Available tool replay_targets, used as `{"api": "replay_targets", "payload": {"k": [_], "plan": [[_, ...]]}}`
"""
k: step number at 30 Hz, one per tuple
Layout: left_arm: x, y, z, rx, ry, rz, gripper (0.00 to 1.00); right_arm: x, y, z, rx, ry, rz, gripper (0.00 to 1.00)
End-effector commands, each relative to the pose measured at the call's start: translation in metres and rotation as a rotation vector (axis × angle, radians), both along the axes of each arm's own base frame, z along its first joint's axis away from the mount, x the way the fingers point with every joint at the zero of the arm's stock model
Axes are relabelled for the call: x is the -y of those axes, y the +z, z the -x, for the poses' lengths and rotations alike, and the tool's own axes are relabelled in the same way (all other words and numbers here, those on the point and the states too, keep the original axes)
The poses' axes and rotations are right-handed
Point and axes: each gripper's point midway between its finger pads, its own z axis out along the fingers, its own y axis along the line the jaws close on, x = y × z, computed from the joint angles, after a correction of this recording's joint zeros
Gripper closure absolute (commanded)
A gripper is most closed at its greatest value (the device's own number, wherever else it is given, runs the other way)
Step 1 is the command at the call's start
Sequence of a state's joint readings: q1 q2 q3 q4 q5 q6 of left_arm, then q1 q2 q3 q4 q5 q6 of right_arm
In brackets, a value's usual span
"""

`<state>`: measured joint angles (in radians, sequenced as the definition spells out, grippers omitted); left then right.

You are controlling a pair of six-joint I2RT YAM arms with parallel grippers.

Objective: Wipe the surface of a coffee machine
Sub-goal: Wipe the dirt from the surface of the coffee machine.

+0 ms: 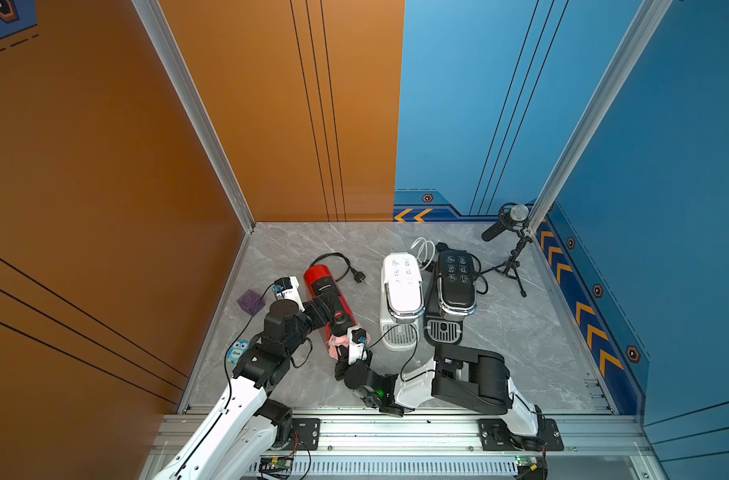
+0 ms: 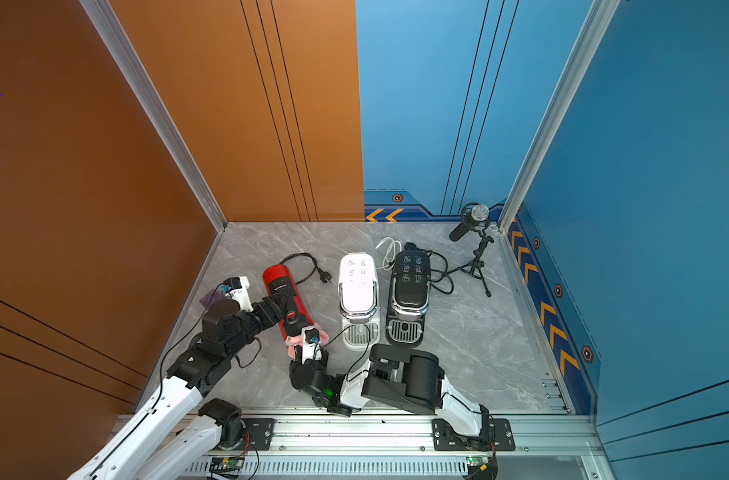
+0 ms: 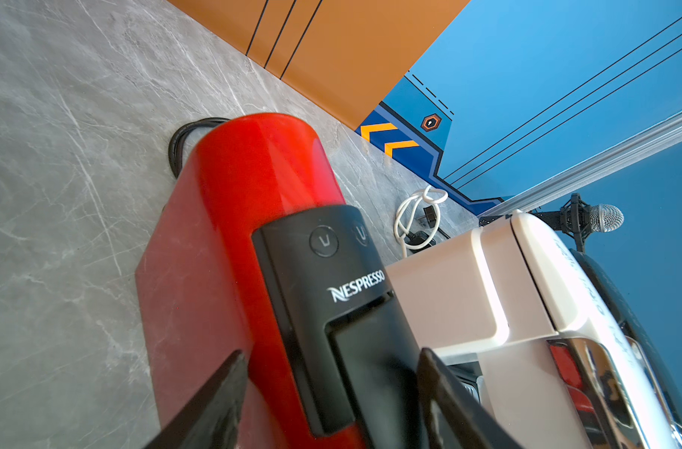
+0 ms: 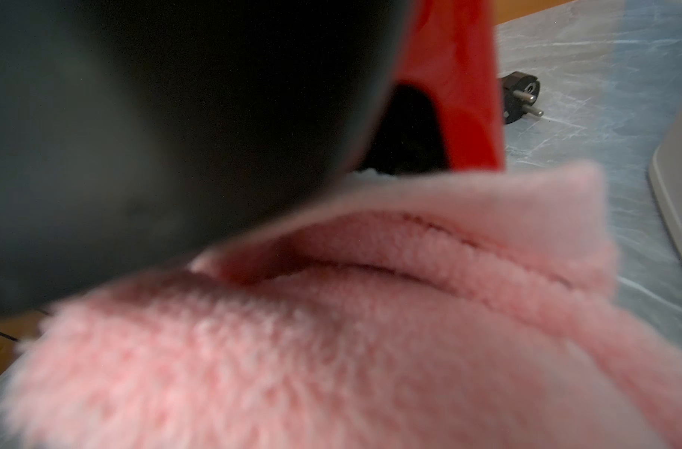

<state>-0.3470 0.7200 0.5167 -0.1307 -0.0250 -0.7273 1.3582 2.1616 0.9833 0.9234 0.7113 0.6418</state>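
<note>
– Pink cloth (image 4: 370, 330) fills the right wrist view, all bunched up. Who's got it?
– That's the right pincer (image 1: 351, 338), pressed together on it, fingertips buried in the fluff. It's pushed against the near end of the red coffee machine (image 1: 319, 276).
– Where's that machine?
– On the grey surface (image 1: 521, 332), left side, closest to the orange wall. Next over, a bit apart, is the white coffee machine (image 1: 400, 291). Just beside that is the black coffee machine (image 1: 454, 286).
– And the left pincer (image 3: 331, 388)?
– On top of the red one. Fingers (image 3: 215, 400) are wide apart, one on each side of its black top strip. It's not clasping it, far as I can see.
– Anything else?
– There's a plug (image 1: 358, 276) lying near the red machine's far end. A microphone (image 1: 516, 216) stands on a tripod in the far right corner.
</note>
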Motion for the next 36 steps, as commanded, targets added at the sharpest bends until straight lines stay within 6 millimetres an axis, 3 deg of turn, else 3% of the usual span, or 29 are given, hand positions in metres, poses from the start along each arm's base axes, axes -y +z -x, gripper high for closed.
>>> {"api": "replay_targets", "payload": {"k": [1,4,7,14,22,28,36], "plan": [[-0.013,-0.087,0.039,-0.313,-0.019,-0.122,0.31,0.018,-0.009,-0.005,0.007,-0.021,0.09,1.0],[-0.013,-0.087,0.039,-0.312,-0.019,-0.12,0.31,0.029,-0.008,-0.003,0.009,-0.043,0.111,1.0],[-0.013,-0.088,0.04,-0.316,-0.017,-0.121,0.31,0.028,-0.007,-0.004,0.054,-0.034,0.156,1.0],[-0.013,-0.087,0.039,-0.313,-0.017,-0.123,0.31,-0.006,0.005,-0.018,0.177,0.018,0.261,1.0],[-0.015,-0.089,0.038,-0.322,-0.009,-0.127,0.31,0.009,0.019,-0.016,0.289,-0.122,0.316,1.0],[-0.014,-0.086,0.039,-0.31,-0.013,-0.121,0.32,0.01,0.047,-0.019,0.348,-0.123,0.31,1.0],[-0.015,-0.087,0.039,-0.313,-0.009,-0.122,0.33,-0.002,0.032,-0.03,0.334,-0.087,0.336,1.0]]}}
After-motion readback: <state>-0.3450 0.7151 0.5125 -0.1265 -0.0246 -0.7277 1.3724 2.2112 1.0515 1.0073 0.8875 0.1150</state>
